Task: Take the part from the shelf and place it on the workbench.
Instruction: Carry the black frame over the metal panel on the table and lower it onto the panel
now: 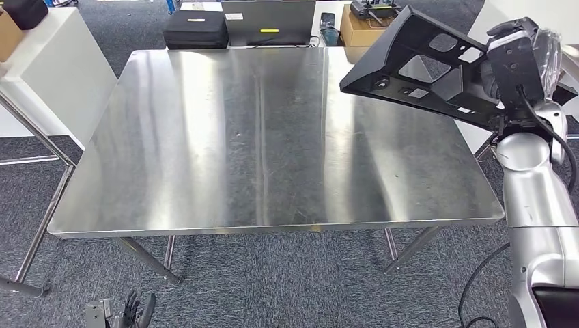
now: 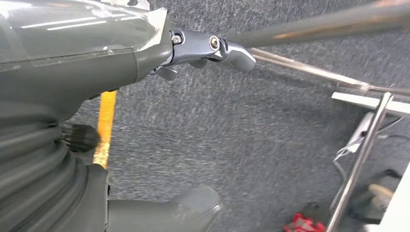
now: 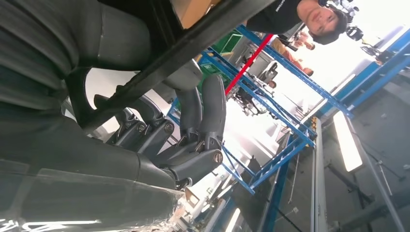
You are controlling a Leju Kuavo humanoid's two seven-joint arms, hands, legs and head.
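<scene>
Nearest you, the left hand [image 1: 136, 311] hung low over the grey carpet [image 1: 287, 287] in front of the tabletop's near edge, its fingers [image 2: 232, 50] apart and nothing in them; its wrist view looked down on the carpet, a yellow floor line [image 2: 104, 128] and the metal legs [image 2: 360, 159] of the table. Beyond it you had the steel tabletop [image 1: 273, 137] spread across the middle of the scene. At the right, your right arm rose beside the tabletop's right edge, and the right hand [image 1: 509, 65] gripped the black part [image 1: 416, 65], fingers [image 3: 208, 108] wrapped around one of its bars. The part was tilted in the air above the far right corner of the tabletop, not touching it. At the far edge, behind the tabletop, stood a black case [image 1: 196, 29], a laptop [image 1: 267, 22] and a cardboard box [image 1: 362, 31].
</scene>
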